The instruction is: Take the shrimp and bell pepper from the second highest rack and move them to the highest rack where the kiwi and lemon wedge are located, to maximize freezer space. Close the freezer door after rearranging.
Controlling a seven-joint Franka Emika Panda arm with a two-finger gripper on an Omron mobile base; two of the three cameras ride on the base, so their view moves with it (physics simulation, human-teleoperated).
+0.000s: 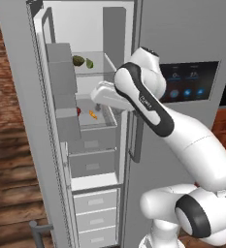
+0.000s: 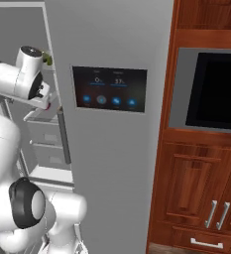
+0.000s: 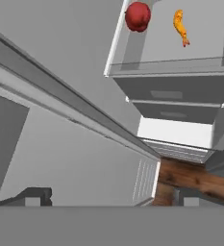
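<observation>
The freezer (image 1: 97,38) stands open with its freezer door (image 1: 17,97) swung out to the left. On the highest rack (image 1: 102,73) lie a dark kiwi (image 1: 78,60) and a green lemon wedge (image 1: 89,63). Below it, the second highest rack (image 1: 99,130) is a grey bin holding the red bell pepper (image 1: 78,111) and the small orange shrimp (image 1: 92,114). My gripper (image 1: 101,99) hangs at the front of this bin, just under the top shelf. In the hand view the bell pepper (image 3: 138,16) and shrimp (image 3: 180,27) lie far beyond my open, empty gripper (image 3: 111,199).
Grey drawers (image 1: 91,162) and white drawers (image 1: 95,210) sit beneath the bin. Door bins (image 1: 61,72) jut from the open door, close to my hand's left. The fridge door with the black touch panel (image 2: 109,88) is shut on the right; beyond it are wooden cabinets (image 2: 201,188).
</observation>
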